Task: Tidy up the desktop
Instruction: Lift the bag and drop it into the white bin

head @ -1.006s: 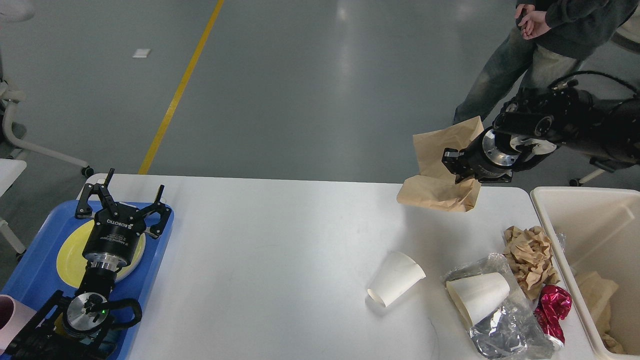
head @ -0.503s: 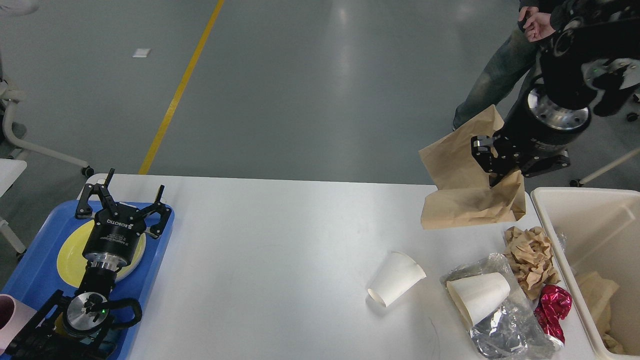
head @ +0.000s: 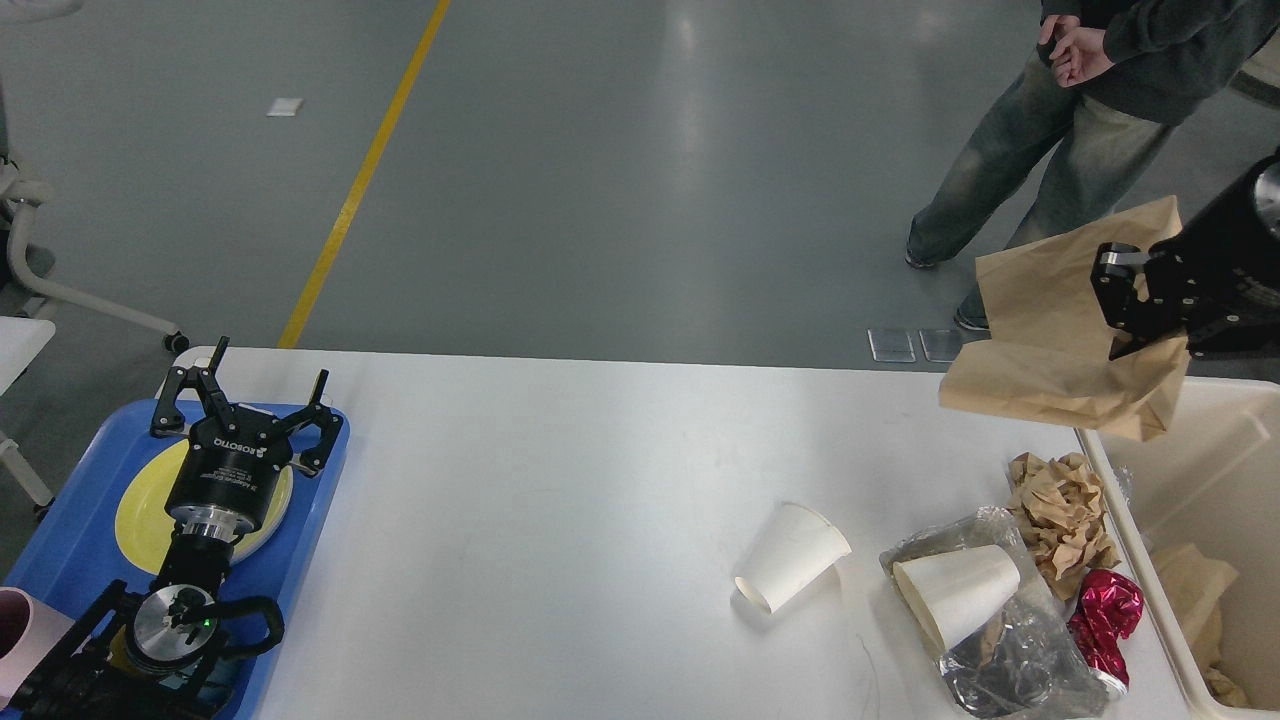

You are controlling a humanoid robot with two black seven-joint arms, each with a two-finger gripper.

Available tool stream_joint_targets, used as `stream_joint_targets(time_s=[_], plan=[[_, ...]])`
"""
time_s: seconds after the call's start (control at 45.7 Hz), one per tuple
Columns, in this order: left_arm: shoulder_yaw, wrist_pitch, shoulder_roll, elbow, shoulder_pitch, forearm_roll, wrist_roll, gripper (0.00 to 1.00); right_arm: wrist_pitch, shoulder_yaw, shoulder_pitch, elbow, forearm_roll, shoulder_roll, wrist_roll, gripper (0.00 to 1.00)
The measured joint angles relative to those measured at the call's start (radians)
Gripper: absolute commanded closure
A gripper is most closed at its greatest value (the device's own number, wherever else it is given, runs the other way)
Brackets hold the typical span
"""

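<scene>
Litter crowds the near right of the white surface (head: 560, 470): a clear plastic wrapper (head: 1010, 650) with a white paper cup (head: 955, 590) lying on it, a crumpled red foil wrapper (head: 1105, 620) just beside that, and a ball of crumpled brown paper (head: 1060, 515) a little farther back, close to the beige bin (head: 1150, 470) standing at the right edge with some tan paper inside. A second white paper cup (head: 790, 555) lies tipped on its side, a little to the left of the pile. On the near left, a blue tray (head: 60, 540) holds a yellow plate (head: 135, 505), and a pink cup (head: 20, 630) sits at the very corner of the view. The left claw (head: 240, 395) hangs over that plate with its fingers spread wide and nothing between them. Farther back on the right, the right claw (head: 1130, 310) is clamped on a brown paper bag (head: 1050, 350), held in the air above the far right corner of the surface and the bin's rim. Beyond the surface lies grey floor with a yellow line (head: 360, 180), and a person (head: 1080, 110) in jeans stands at the far right.
</scene>
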Motion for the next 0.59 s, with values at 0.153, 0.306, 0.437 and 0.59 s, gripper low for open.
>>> stream_joint_targets(time_s=[0.153, 0.306, 0.437, 0.59], plan=[[0.000, 0.000, 0.000, 0.000, 0.000, 0.000, 0.000, 0.04, -0.136, -0.065, -0.127, -0.074, 0.002, -0.143, 0.004, 1.00], [0.000, 0.000, 0.000, 0.000, 0.000, 0.000, 0.000, 0.04, -0.250, -0.057, -0.367, -0.252, 0.000, -0.318, -0.007, 1.00], [0.000, 0.000, 0.000, 0.000, 0.000, 0.000, -0.001, 0.04, -0.346, 0.025, -0.620, -0.402, 0.009, -0.398, -0.006, 1.00], [0.000, 0.000, 0.000, 0.000, 0.000, 0.000, -0.001, 0.04, -0.454, 0.244, -0.983, -0.591, 0.011, -0.427, -0.006, 1.00]])
